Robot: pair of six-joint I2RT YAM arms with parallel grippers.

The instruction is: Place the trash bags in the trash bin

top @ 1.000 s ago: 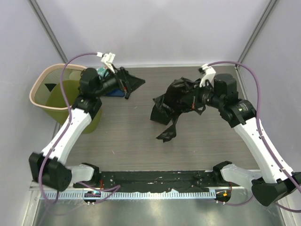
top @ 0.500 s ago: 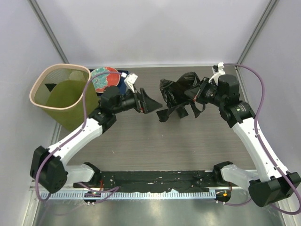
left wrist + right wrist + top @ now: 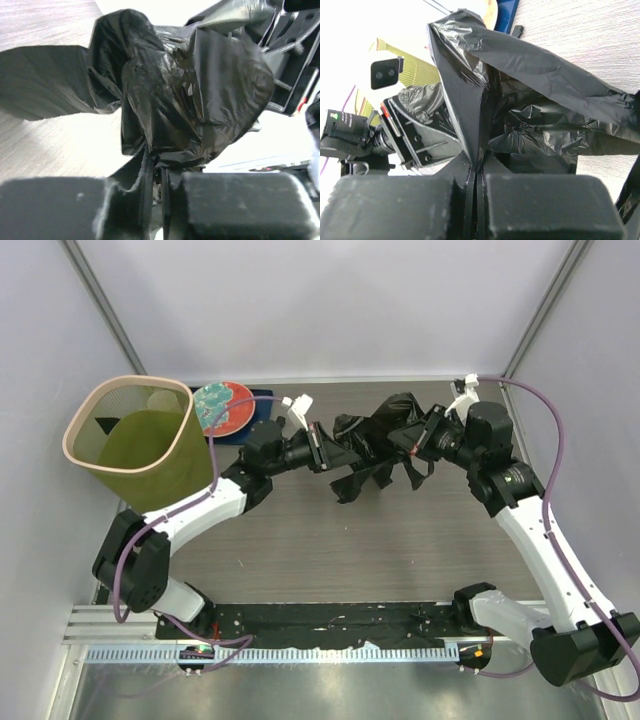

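A crumpled black trash bag (image 3: 375,445) hangs above the middle of the table, held from both sides. My left gripper (image 3: 325,445) is shut on its left edge; in the left wrist view the black film (image 3: 185,95) bunches between the jaws of my left gripper (image 3: 156,182). My right gripper (image 3: 425,440) is shut on the bag's right side, with a fold of the trash bag (image 3: 520,100) pinched at my right gripper (image 3: 476,175). The olive-green trash bin (image 3: 135,445) with a beige rim stands at the far left, apart from both grippers.
A round red-and-teal plate (image 3: 222,405) lies on a dark blue mat (image 3: 250,420) next to the bin. Grey walls close in the back and both sides. A black rail (image 3: 330,625) runs along the near edge.
My left arm swung away from the bin and plate toward the centre, and its gripper closed on the bag's left edge. The right gripper kept hold of the bag and held still.
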